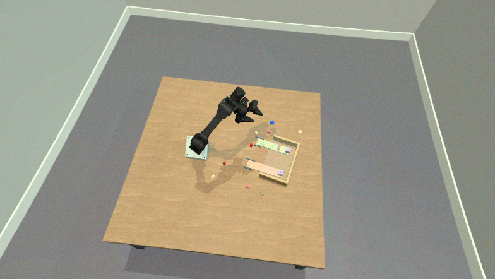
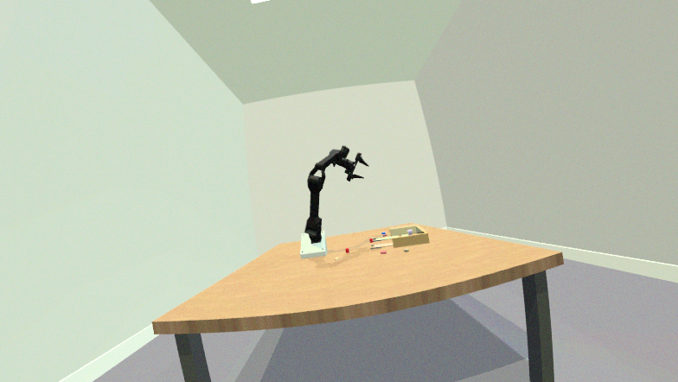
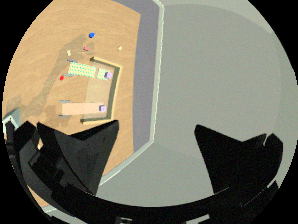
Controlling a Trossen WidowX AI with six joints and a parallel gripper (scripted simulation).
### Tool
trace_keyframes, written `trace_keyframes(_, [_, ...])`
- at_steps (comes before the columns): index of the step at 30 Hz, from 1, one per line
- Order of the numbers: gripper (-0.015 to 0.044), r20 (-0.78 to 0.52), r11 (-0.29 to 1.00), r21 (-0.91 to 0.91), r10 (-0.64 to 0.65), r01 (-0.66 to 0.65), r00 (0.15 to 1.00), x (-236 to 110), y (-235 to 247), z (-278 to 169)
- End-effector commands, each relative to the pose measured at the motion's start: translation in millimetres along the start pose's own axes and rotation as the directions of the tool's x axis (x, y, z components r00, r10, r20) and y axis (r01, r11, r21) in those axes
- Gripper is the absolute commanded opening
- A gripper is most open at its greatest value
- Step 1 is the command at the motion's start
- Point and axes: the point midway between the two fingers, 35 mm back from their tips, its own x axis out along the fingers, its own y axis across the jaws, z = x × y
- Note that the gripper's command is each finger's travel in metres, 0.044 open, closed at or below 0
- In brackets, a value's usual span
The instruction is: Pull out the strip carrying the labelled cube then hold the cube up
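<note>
Wooden table in a grey-floored room. We see the gripper raised high, fingers spread wide, holding nothing. Toward the right edge sits an open tray. The peach strip looks whole, a lilac cube on its far end inside the tray. The green strip appears split, though labels are too small to read.

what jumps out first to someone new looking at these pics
The black arm rears high over the wooden table, its end effector open and holding nothing. To its right a shallow wooden tray holds the far ends of two strips, a green patterned strip and a plain peach strip, each carrying a small lilac cube.
</note>
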Motion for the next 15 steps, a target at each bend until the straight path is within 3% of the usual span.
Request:
trace_keyframes(1, [0.04,0.0,1.0,0.009,0.001,-0.001,1.0,1.0,0.9,0.2])
trace_keyframes(8, [0.04,0.013,0.93,0.366,0.026,-0.029,1.0,38.9,40.5,5.2])
trace_keyframes(15, [0.04,0.025,0.711,0.702,0.044,-0.049,0.999,74.0,96.8,4.7])
